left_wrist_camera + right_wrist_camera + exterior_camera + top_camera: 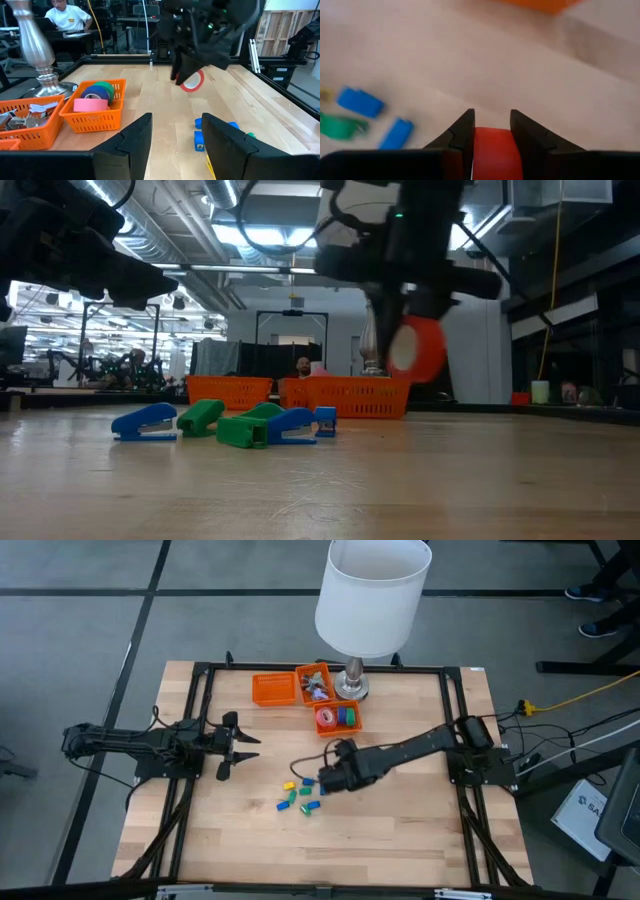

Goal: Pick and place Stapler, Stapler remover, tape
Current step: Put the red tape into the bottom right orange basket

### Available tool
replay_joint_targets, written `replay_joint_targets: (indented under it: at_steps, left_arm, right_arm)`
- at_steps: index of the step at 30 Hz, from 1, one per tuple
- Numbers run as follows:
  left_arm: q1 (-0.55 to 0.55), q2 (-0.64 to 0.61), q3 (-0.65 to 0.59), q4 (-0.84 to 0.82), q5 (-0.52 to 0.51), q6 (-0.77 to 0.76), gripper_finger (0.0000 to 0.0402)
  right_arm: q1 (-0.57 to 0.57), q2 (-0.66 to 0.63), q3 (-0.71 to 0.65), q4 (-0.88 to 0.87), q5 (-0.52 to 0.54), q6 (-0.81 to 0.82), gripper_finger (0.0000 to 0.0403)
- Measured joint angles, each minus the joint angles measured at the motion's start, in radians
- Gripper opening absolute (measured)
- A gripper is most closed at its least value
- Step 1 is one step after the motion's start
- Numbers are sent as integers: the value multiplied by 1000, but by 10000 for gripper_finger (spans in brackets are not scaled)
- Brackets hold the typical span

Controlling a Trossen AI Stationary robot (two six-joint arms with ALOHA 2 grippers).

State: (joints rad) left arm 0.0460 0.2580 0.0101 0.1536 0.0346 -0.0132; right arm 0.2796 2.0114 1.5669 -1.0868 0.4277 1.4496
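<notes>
My right gripper (pixel 322 783) hangs over the middle of the table, slanting down, shut on a red roll of tape (pixel 415 348). Just nearer the table's front edge, several small blue, green and yellow staplers (pixel 298 796) lie flat on the wood. An orange basket (pixel 349 727) by the lamp holds pink, blue and green tape rolls (pixel 96 96). My left gripper (pixel 238 745) waits open at the left, level, with nothing between its fingers. My right gripper pinches the red roll between its two fingers, one on each flat side, so the curved red band (pixel 492 150) shows between them. The fingers come from above, slanting down. The roll (pixel 192 81) hangs below the fingertips, clear of the table.
A white-shaded lamp stands on a silver base (pixel 350 688) at the table's far middle. Two more orange baskets (pixel 273 690) (pixel 302 677) sit left of it, one with small metal pieces (pixel 30 111). A black frame (pixel 200 720) runs around the tabletop.
</notes>
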Motion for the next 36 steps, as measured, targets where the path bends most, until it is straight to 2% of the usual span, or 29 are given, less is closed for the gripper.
replay_joint_targets:
  at_steps: [17, 22, 29, 36]
  left_arm:
    - [0, 0, 0, 0, 0, 0, 169]
    - [0, 0, 0, 0, 0, 0, 169]
    - [0, 0, 0, 0, 0, 0, 169]
    - [0, 0, 0, 0, 0, 0, 169]
  right_arm:
    - [-205, 0, 135, 73, 18, -274, 104]
    - [-263, 0, 140, 74, 18, -275, 104]
    - [-320, 0, 140, 74, 17, -276, 134]
    - [-349, 0, 140, 81, 21, -282, 88]
